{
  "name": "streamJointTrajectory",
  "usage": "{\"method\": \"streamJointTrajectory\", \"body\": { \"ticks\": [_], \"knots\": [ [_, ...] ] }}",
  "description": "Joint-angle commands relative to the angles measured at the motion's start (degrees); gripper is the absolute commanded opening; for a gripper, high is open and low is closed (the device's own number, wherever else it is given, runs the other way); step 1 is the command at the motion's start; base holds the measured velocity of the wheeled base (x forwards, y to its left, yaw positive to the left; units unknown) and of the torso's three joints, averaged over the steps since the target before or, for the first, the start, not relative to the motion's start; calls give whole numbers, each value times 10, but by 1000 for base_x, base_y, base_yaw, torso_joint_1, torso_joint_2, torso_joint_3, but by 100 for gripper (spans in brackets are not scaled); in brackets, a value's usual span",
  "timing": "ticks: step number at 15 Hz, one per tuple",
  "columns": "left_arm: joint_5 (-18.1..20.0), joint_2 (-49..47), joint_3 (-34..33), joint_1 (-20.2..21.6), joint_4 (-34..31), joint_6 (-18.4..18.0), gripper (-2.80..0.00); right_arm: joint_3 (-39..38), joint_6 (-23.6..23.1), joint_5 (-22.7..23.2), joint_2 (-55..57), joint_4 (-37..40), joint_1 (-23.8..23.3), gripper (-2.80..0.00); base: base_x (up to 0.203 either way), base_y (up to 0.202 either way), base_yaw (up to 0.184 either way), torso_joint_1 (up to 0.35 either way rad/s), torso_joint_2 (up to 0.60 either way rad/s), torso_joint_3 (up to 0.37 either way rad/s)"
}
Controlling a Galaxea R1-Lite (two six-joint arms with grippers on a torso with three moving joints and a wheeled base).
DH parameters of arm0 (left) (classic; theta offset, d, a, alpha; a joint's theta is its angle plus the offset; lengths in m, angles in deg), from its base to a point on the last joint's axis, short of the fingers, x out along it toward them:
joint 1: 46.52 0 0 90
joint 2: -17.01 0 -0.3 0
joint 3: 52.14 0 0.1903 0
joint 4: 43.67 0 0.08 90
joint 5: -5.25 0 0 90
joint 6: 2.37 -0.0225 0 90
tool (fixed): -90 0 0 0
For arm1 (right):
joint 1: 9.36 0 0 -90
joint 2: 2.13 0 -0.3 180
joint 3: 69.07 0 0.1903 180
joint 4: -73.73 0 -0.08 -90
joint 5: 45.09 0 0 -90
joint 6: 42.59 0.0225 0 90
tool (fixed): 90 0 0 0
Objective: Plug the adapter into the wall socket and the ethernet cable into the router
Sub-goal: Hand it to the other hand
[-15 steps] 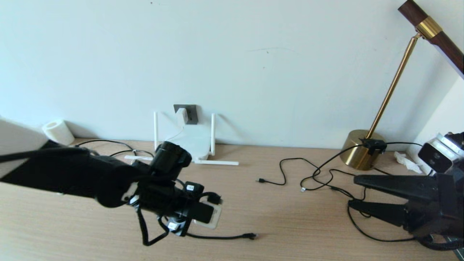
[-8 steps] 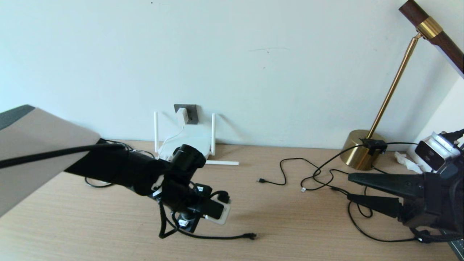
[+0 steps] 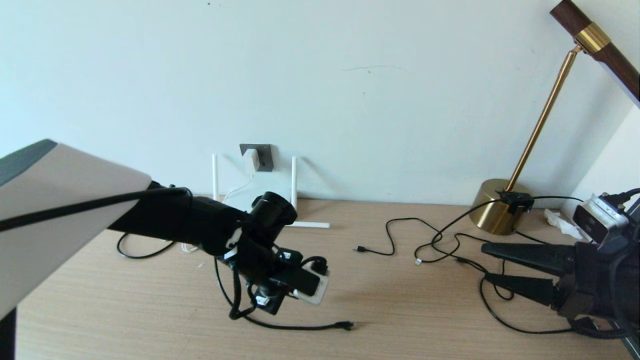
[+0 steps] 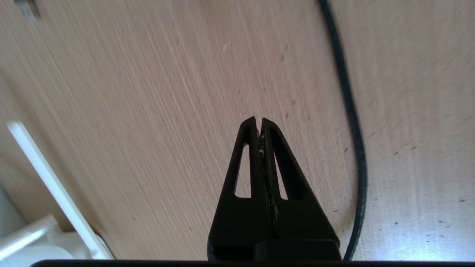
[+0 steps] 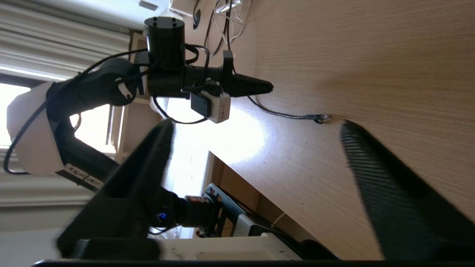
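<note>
The white adapter (image 3: pixel 251 159) sits in the dark grey wall socket (image 3: pixel 263 156), its thin white cord hanging down. My left arm hides most of the router (image 3: pixel 294 182); two upright antennas and one lying flat show. The ethernet cable (image 3: pixel 300 328) lies on the desk near the front, its plug (image 3: pixel 345 325) pointing right. My left gripper (image 4: pixel 258 120) hovers shut and empty over bare wood, with the cable (image 4: pixel 352 122) beside it. In the right wrist view the left gripper (image 5: pixel 270 88) is just short of the plug (image 5: pixel 319 118). My right gripper (image 3: pixel 486 264) stands open and empty at the far right.
A brass lamp base (image 3: pixel 497 212) stands at the back right, with thin black cords (image 3: pixel 425 245) looping across the desk in front of it. A crumpled tissue (image 3: pixel 560 222) lies by the right wall. The desk's front edge (image 5: pixel 241 178) is in front of the ethernet cable.
My left arm has swung right and down across the desk, now covering the router body and nearing the ethernet plug. The right gripper has shifted only slightly and stays open.
</note>
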Motion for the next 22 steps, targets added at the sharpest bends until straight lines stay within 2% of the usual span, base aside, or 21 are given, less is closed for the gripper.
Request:
{"method": "streamJointTrajectory", "body": {
  "ticks": [1, 3, 7, 14, 22],
  "knots": [
    [-4, 0, 14, -10, -16, -5, -280, -8, 2, 3, -1, -8, -2, -280, 0, 0, 0, 0, 0, 0],
    [-22, -5, 21, -20, -19, -4, -280, -19, 5, 2, -12, -17, -4, -280, 0, 0, 0, 0, 0, 0],
    [-23, -12, 25, -26, -22, -3, -280, -43, 3, 3, -34, -17, -27, -280, 0, 0, 0, 0, 0, 0],
    [-24, -37, 41, -47, -22, 5, -280, -72, 4, 3, -77, -17, -33, -280, 0, 0, 0, 0, 0, 0],
    [-25, -34, -2, -91, -22, 5, -280, -102, 2, 3, -71, -25, -57, -280, 0, 0, 0, 0, 0, 0]
  ]
}}
